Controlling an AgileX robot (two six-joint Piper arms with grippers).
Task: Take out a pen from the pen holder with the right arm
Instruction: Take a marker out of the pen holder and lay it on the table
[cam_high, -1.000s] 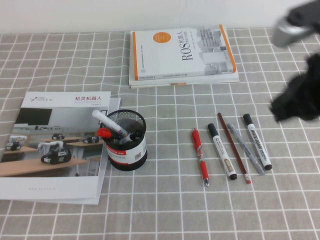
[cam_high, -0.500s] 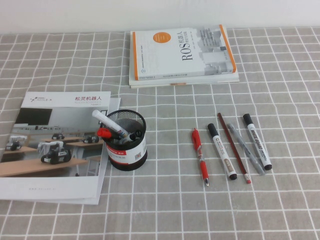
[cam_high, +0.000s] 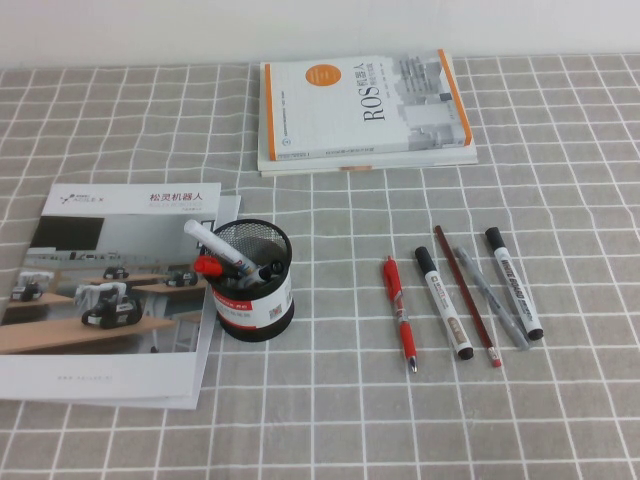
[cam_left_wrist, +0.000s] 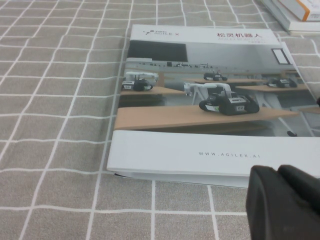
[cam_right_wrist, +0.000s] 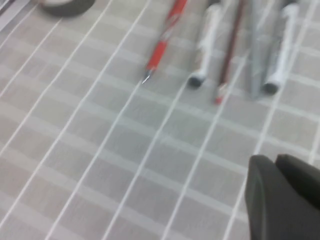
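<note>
A black mesh pen holder (cam_high: 253, 281) stands left of the table's middle, holding a white marker (cam_high: 215, 246), a red-capped pen (cam_high: 208, 266) and a dark pen (cam_high: 262, 273). Neither arm shows in the high view. In the right wrist view my right gripper (cam_right_wrist: 274, 161) is shut and holds nothing; it hovers over bare cloth near the tips of the pens lying in a row (cam_right_wrist: 205, 40). The holder's base (cam_right_wrist: 65, 6) is just visible at the edge of that view. In the left wrist view my left gripper (cam_left_wrist: 277, 172) is shut, low by the near edge of the brochure (cam_left_wrist: 200, 100).
Right of the holder lie a red pen (cam_high: 402, 313), a white marker (cam_high: 443, 301), a brown pencil (cam_high: 466, 295), a grey pen (cam_high: 490, 297) and a whiteboard marker (cam_high: 514, 283). A stack of books (cam_high: 365, 108) lies at the back. The brochure (cam_high: 110, 290) touches the holder's left side.
A second ago the right arm showed blurred at the upper right of the high view; it has since left that view. Nothing on the table has moved.
</note>
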